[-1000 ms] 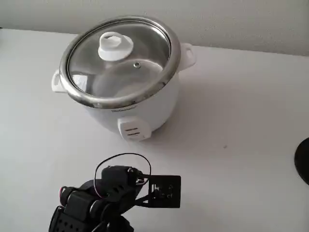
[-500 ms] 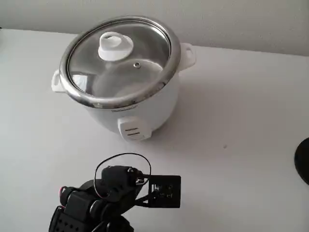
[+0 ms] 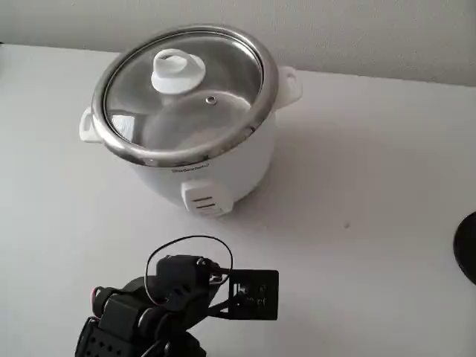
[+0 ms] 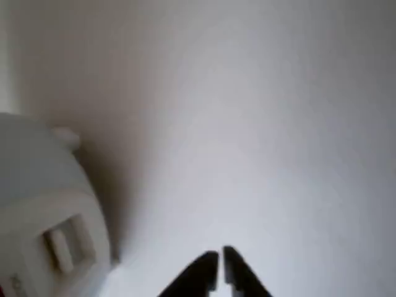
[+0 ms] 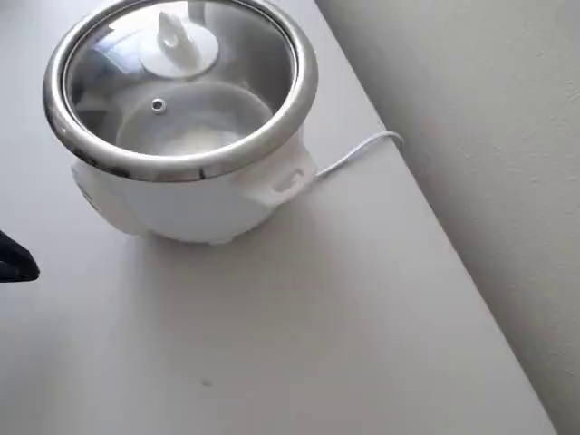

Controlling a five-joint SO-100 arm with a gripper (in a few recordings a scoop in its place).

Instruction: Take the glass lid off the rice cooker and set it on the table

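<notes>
— What sort of place do we have here?
— We see a bare test setup more than a lived-in kitchen: a plain white bench (image 3: 387,193) against a blank pale wall (image 5: 489,136), carrying a household rice cooker (image 3: 190,149) with its glass lid (image 3: 182,93) on.
— Anything else that shows it?
— A small black robot arm (image 3: 160,309) at the bench's near edge, and the cooker's white cord (image 5: 358,152) trailing off the bench.

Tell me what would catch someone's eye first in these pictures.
The white rice cooker stands out first, toward the back of the table in the fixed view, with the glass lid still seated on its shiny rim. Next comes the black arm at the bottom edge; in the wrist view its gripper hangs nearly closed over bare tabletop, beside the cooker.
</notes>
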